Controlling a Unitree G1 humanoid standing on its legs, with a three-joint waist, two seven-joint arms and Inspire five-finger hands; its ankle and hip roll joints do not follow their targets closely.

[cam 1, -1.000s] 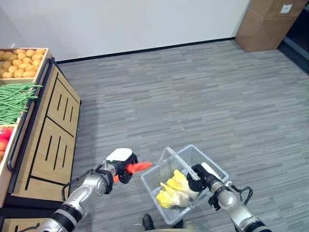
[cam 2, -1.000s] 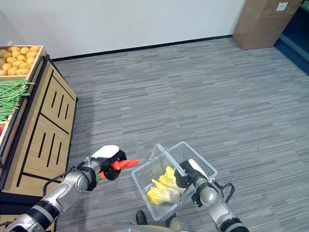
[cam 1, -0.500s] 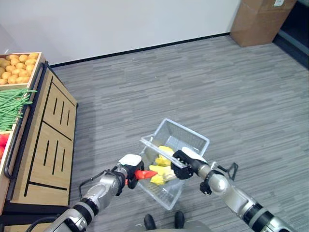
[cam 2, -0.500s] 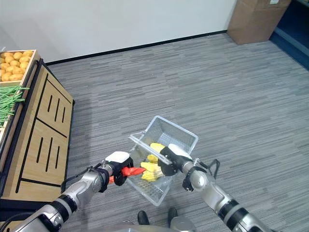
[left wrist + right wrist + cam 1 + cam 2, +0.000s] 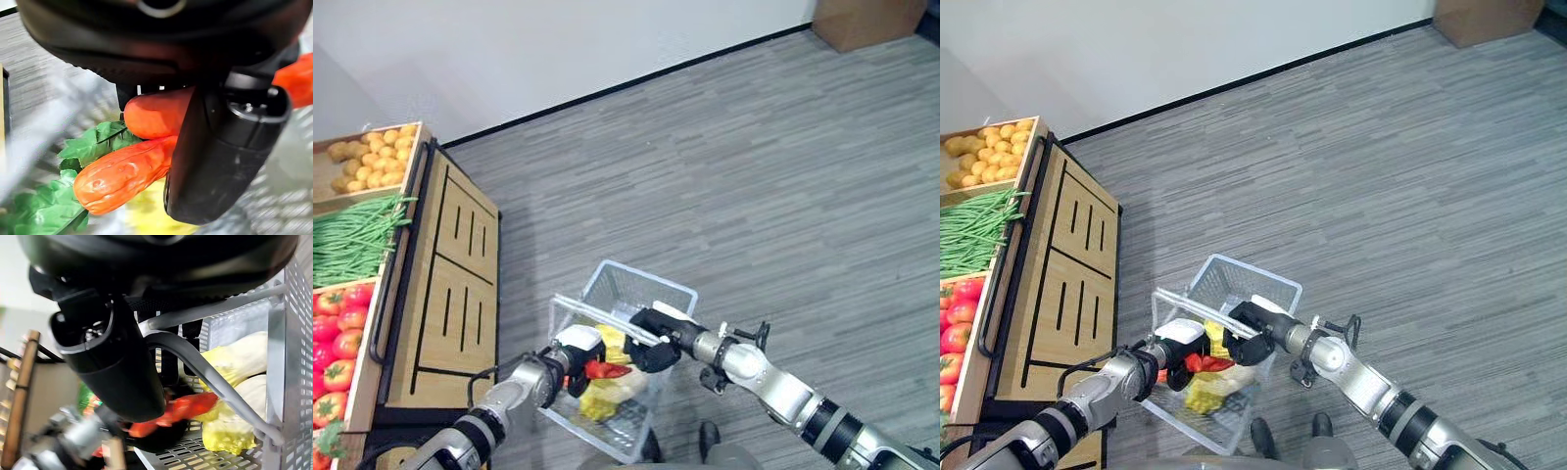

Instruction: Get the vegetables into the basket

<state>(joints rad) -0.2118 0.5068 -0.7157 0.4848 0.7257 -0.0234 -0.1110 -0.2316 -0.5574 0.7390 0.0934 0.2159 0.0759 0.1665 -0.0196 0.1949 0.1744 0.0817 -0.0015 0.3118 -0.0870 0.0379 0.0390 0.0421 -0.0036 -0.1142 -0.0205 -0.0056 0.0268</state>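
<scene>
Orange carrots (image 5: 146, 147), clasped by left hand (image 5: 576, 352), hang over basket (image 5: 651, 289) (handle gripped by right hand (image 5: 651, 328)) for release.

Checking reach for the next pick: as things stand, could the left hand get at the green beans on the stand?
Probably not yet. The left hand is curled round carrots over the basket, so it is occupied. The green beans lie uncovered on the stand, well off to its left.
</scene>
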